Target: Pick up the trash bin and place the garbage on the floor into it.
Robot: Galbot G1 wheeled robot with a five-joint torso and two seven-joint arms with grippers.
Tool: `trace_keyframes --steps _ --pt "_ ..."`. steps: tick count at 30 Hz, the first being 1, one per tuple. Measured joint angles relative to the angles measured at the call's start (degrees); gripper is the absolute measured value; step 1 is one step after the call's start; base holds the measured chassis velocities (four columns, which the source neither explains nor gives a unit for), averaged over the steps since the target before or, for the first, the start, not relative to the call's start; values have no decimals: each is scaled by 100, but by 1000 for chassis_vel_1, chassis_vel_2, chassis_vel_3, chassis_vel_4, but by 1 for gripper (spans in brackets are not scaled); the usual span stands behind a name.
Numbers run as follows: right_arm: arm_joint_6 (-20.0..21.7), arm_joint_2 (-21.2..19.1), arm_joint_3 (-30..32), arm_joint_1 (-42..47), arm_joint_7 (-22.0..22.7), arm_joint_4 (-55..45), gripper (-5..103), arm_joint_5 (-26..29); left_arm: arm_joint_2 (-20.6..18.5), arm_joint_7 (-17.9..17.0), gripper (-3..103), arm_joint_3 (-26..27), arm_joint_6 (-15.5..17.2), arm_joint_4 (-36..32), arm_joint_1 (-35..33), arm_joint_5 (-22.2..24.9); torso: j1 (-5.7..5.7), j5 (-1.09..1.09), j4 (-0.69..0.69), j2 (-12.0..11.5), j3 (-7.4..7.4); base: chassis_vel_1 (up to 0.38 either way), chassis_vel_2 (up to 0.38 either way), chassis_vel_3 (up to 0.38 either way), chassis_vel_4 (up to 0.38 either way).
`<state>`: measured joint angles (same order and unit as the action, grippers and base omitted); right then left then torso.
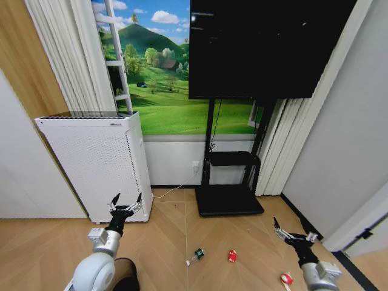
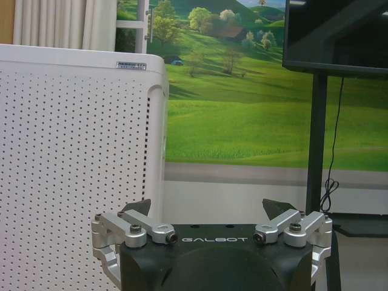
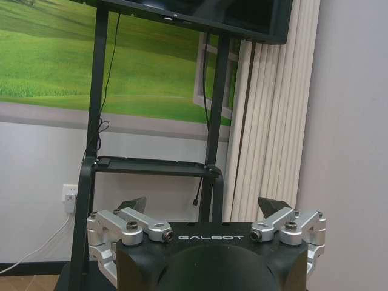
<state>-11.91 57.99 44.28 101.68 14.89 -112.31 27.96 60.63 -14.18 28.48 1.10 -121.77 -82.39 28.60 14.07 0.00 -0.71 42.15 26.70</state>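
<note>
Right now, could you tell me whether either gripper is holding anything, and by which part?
Nothing is held: the left gripper and right gripper are both open and empty, raised above the floor.

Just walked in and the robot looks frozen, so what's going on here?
Nothing is being handled right now. Both arms are raised in front of the robot: the left pincer is open and empty near the white perforated appliance, and the right pincer is open and empty too. Three pieces of garbage lie on the wooden floor: a bottle with a green label, a red lump and a red-and-white wrapper.
</note>
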Motion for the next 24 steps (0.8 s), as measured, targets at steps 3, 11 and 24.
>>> trace_keyframes --steps 3,11,24 --pt "-70 -2 1 -18 -32 25 100 8 -3 3 100 7 6 -5 -9 -4 -39 0 0 -100 -62 0 0 0 0" --pt "-151 10 -26 13 -114 66 100 -116 -24 5 100 36 12 -41 -18 -8 -160 0 0 -392 -232 0 0 0 0" --pt "-136 29 -40 19 -123 107 100 -186 1 28 100 51 -1 2 -27 -33 -265 0 0 -671 -405 0 0 0 0"
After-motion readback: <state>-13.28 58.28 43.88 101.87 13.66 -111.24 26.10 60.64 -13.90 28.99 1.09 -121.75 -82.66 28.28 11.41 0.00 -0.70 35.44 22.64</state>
